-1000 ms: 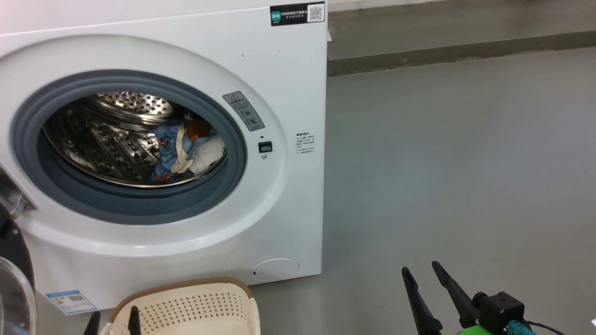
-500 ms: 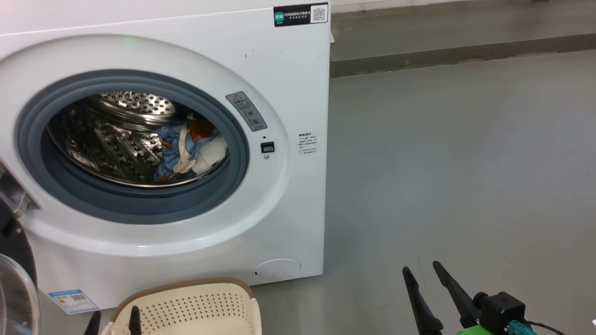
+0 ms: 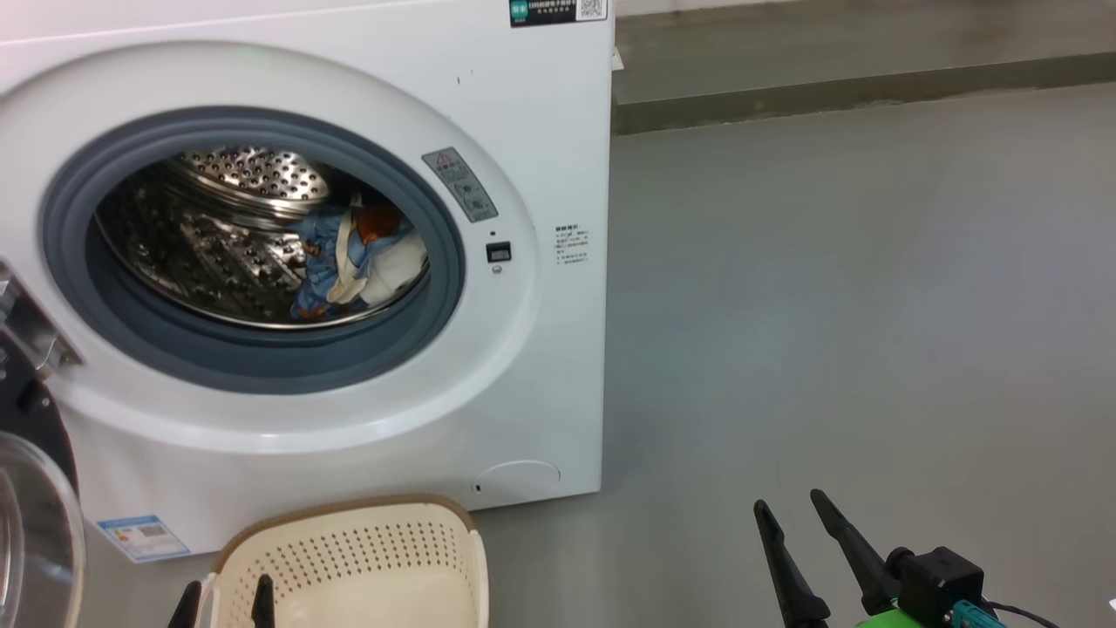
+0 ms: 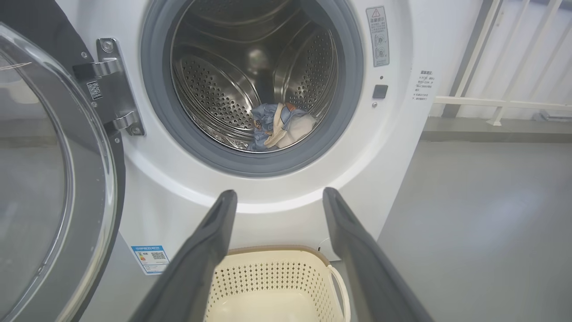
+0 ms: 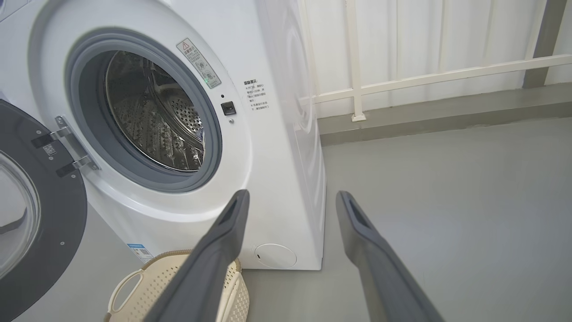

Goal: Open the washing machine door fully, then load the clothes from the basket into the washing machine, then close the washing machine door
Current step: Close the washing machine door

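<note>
The white washing machine [image 3: 540, 157] stands with its round black door [image 3: 26, 523] swung wide open to the left on its hinge [image 4: 111, 85]. Light blue clothes [image 3: 353, 262] with orange print and white lining lie inside the steel drum [image 4: 214, 89]. The cream basket [image 3: 349, 545] sits on the floor before the machine, and its visible inside [image 4: 268, 304] holds nothing. My left gripper [image 3: 225, 602] hangs open over the basket's near-left rim, fingers [image 4: 214, 241] pointing at the machine's front. My right gripper [image 3: 787, 502] is open over bare floor to the right, nothing between its fingers [image 5: 366, 241].
Grey floor [image 3: 854, 305] stretches to the right of the machine. A low kerb [image 3: 828, 92] and a white railing [image 5: 402, 80] run along the back. The open door [image 5: 40, 223] takes up the room left of the basket [image 5: 129, 286].
I have backed away from the machine, so the machine sits higher in the picture and more of the basket shows. Both grippers stay open and hold nothing.
</note>
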You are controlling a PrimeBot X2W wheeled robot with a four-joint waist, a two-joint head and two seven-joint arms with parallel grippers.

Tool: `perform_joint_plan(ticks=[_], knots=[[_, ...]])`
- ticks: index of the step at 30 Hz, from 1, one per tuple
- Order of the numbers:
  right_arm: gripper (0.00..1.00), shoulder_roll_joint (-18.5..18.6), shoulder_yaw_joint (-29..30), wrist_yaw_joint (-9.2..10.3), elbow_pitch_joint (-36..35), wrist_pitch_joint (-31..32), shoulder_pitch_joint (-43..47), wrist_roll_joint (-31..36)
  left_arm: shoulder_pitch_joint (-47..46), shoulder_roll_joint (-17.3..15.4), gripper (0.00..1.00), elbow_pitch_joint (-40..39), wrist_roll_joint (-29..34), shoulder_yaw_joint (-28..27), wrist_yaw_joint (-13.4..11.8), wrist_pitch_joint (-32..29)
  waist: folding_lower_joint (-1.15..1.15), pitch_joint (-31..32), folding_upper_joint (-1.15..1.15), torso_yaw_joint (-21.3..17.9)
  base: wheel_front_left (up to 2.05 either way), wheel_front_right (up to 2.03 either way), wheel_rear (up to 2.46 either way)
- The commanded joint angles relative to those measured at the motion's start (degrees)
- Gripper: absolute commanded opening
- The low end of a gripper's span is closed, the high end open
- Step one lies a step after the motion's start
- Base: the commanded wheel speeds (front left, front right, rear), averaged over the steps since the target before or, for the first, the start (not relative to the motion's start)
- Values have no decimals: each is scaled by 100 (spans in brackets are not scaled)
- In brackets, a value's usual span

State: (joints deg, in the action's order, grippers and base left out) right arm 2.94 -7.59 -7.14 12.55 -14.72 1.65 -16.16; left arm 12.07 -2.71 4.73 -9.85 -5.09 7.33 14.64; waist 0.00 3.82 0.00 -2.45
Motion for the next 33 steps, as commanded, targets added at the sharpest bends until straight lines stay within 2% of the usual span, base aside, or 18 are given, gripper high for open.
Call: perform_joint_plan(ticks=[1,8,15,33], knots=[[100,-6,-129,-35,-133,-28,-113,12,-124,-18,100,-124,58,-171,15,36,0,-4,0,-2,-201,201,0],[100,-6,-114,-35,-135,-28,-112,7,-147,-18,100,-192,53,-186,15,36,0,-11,0,-5,-197,197,0],[100,-6,-103,-35,-141,-28,-117,15,-161,-18,100,-230,46,-177,-15,36,0,-1,0,-6,-114,114,0],[100,-6,-102,-35,-160,-28,-93,47,-142,-17,100,-280,44,-141,-6,36,0,35,0,28,-9,9,0]])
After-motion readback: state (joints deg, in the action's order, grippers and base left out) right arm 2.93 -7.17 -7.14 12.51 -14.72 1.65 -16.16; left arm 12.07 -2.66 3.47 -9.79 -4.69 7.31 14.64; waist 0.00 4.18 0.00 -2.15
